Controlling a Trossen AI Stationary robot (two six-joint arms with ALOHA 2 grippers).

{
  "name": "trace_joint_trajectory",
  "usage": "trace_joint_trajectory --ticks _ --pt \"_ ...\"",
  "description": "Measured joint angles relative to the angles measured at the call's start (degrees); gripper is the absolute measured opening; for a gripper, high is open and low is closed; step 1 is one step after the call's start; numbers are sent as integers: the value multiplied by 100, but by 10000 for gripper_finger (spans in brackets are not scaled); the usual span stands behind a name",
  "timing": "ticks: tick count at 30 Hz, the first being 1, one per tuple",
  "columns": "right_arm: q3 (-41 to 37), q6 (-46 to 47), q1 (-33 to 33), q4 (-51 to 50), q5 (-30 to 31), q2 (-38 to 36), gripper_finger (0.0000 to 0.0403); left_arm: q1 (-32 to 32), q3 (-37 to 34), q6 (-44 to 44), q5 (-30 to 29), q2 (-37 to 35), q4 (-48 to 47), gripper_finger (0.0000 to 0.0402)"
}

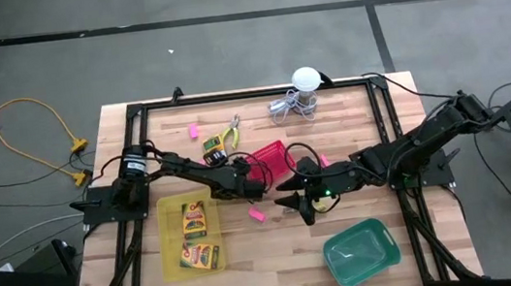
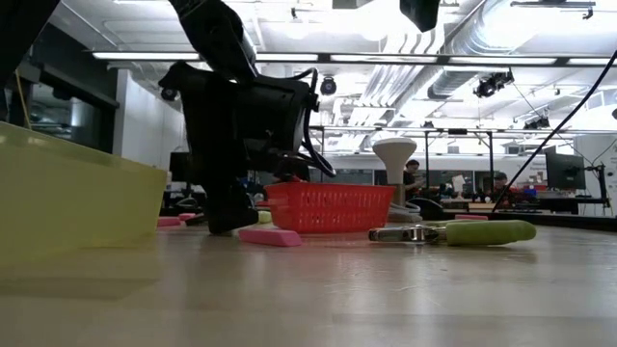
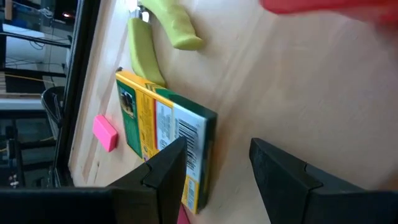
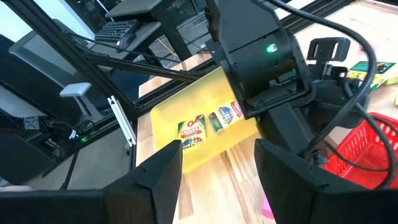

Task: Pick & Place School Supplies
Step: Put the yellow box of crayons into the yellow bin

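**Workshop Hall Lay Under Strip Lights**

Grey concrete floor (image 1: 224, 49) surrounded the wooden table (image 1: 279, 257), crossed by dark seams. A yellow cable (image 1: 34, 131) trailed at nine o'clock. Overhead, white ducts (image 2: 501, 29) and strip lights (image 2: 405, 60) ran across the ceiling.

One camera looks straight down on the whole counter (image 1: 278, 248). Another sits at counter height, close behind the yellow tray (image 2: 67, 198), facing the room. Each wrist camera looks past its own pincer. The red basket (image 1: 272, 158) shows in all four views.
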Motion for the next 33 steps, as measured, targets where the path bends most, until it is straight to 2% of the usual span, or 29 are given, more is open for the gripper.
trace_joint_trajectory --ticks 11,19,25,33 --pt "0 7 0 88 -62 2 191 179 -48 -27 -201 62 27 176" --pt "0 -31 0 249 -160 2 191 201 -26 55 -69 454 -50 174" --pt "0 -96 0 243 -163 2 191 179 -26 -110 -182 468 -89 174" --pt "0 -37 0 385 -345 2 191 207 -26 -158 -34 468 -106 174"
